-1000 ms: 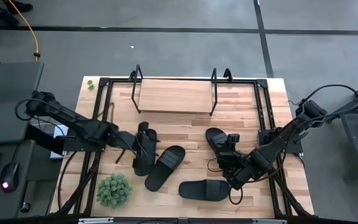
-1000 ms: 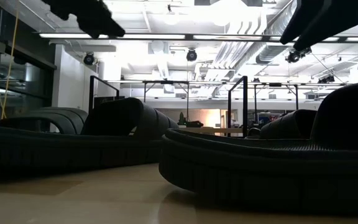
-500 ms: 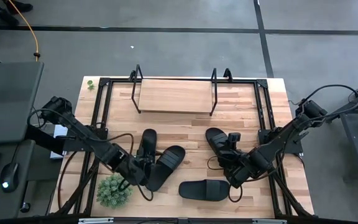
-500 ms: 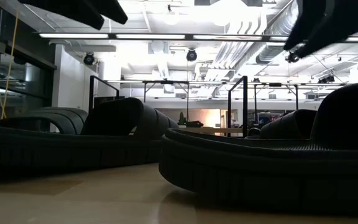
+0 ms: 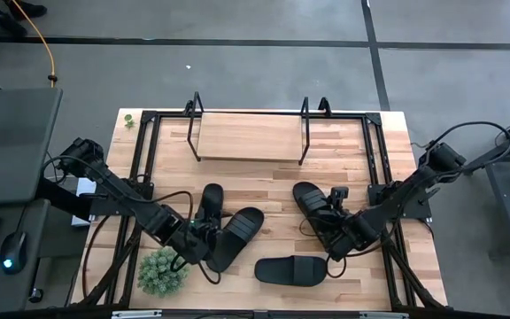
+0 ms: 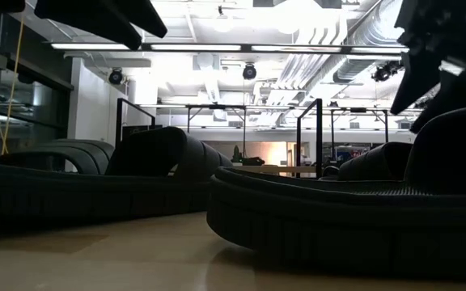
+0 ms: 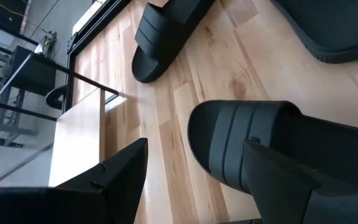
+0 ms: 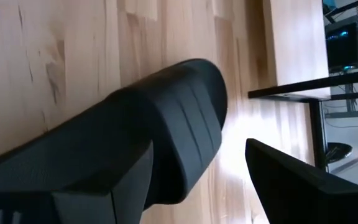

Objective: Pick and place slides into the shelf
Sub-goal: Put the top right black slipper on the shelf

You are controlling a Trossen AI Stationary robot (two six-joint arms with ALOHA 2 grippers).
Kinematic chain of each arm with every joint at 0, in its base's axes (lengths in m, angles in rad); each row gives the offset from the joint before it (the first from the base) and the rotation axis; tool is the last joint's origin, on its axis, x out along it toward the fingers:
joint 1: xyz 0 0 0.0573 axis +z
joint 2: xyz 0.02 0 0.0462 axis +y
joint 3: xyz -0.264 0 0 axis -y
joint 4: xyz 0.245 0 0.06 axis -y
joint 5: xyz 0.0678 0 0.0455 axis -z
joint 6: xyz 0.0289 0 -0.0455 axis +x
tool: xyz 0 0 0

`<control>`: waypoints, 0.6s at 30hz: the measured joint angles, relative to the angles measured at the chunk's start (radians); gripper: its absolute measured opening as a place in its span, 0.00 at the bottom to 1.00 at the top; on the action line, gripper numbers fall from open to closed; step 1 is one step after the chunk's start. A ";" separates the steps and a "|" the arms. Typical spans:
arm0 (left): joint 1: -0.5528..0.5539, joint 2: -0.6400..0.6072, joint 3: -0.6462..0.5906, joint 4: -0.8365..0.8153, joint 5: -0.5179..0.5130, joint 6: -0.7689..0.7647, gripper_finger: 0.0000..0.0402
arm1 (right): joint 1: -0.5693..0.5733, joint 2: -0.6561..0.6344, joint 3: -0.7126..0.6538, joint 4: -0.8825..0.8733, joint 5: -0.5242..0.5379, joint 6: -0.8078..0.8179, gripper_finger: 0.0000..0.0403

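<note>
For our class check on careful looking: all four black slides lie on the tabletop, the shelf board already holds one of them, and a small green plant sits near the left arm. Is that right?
Not quite. The high view shows the shelf board bare; all four slides lie on the tabletop. The plant is near the left arm, as stated.

Four all-black slides (image 5: 235, 237) with ribbed straps lie on a light tabletop (image 5: 264, 182) of striped wood planks, the shelf (image 5: 249, 137) at 12 o'clock pairs a pale wooden board with black wire end frames, and a green plant (image 5: 163, 270) sits at 8 o'clock.
</note>
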 joint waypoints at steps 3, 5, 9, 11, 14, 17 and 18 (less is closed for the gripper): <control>0.000 0.000 0.000 0.001 0.000 0.000 0.61 | 0.000 0.000 -0.041 0.043 -0.001 0.002 0.62; 0.000 0.000 0.000 0.003 -0.005 -0.001 0.61 | 0.000 0.000 -0.066 0.075 -0.001 0.002 0.62; 0.000 0.000 0.000 0.013 -0.017 0.000 0.61 | -0.016 0.000 -0.110 0.125 0.004 -0.004 0.62; 0.000 0.000 0.000 0.021 -0.019 0.000 0.61 | -0.028 0.000 -0.131 0.147 0.008 -0.008 0.62; 0.000 0.000 0.000 0.022 -0.019 0.001 0.61 | -0.054 0.000 -0.158 0.171 0.018 -0.009 0.62; 0.000 0.000 0.000 0.021 -0.019 0.001 0.61 | -0.078 0.000 -0.166 0.194 0.024 -0.014 0.62; 0.000 0.000 0.000 0.022 -0.019 0.002 0.61 | -0.086 0.000 -0.166 0.198 0.025 -0.018 0.62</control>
